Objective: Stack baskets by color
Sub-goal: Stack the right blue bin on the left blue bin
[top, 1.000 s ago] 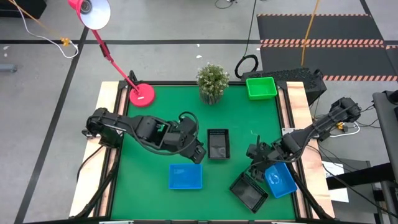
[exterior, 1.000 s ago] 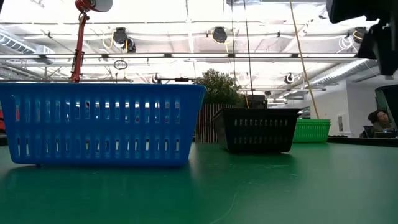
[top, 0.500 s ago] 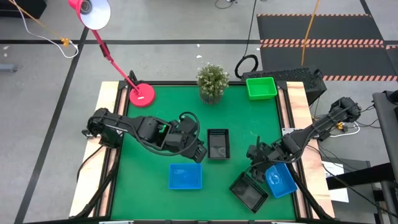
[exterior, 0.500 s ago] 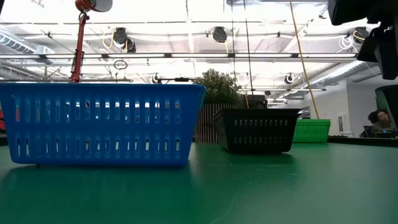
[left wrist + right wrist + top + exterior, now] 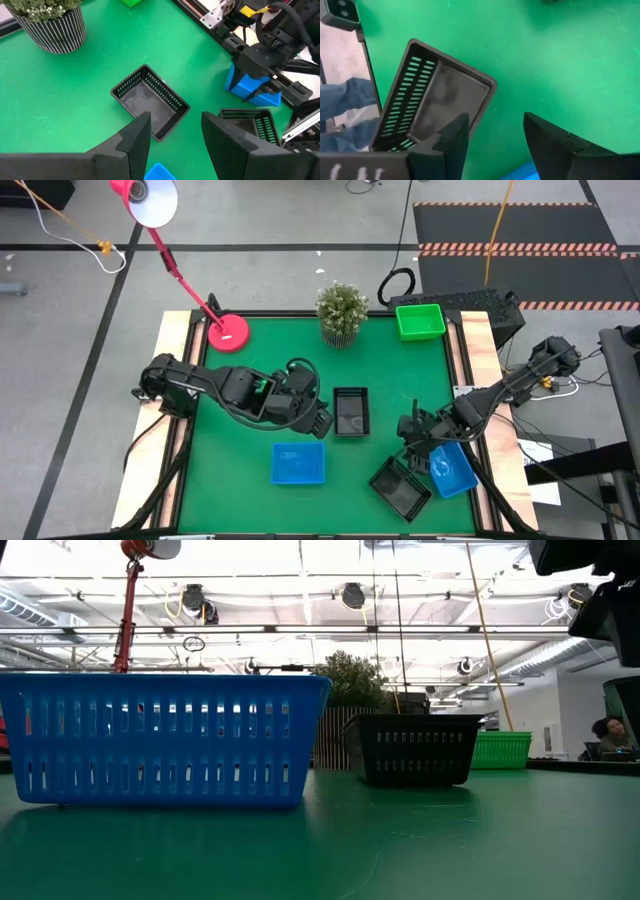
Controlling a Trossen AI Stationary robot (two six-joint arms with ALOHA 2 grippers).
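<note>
My left gripper (image 5: 322, 420) (image 5: 175, 120) hangs open above the table's middle, just left of a black basket (image 5: 350, 411) (image 5: 150, 100) that stands on its base. A blue basket (image 5: 298, 463) (image 5: 160, 740) stands nearer the front edge. My right gripper (image 5: 415, 450) (image 5: 495, 120) is open above a second black basket (image 5: 400, 486) (image 5: 435, 100) at the front right. Another blue basket (image 5: 450, 468) (image 5: 250, 87) sits tilted right beside and under that gripper. I cannot tell whether they touch. A green basket (image 5: 420, 321) stands at the far right corner.
A potted plant (image 5: 342, 311) stands at the far edge, and a red lamp base (image 5: 228, 333) at the far left corner. The table's right rail (image 5: 472, 410) runs close to the right-hand baskets. A person's blue trouser legs show beyond the near edge.
My right gripper has rolled a little about its own pointing line, staying above the front-right black basket. The baskets lie as before.
</note>
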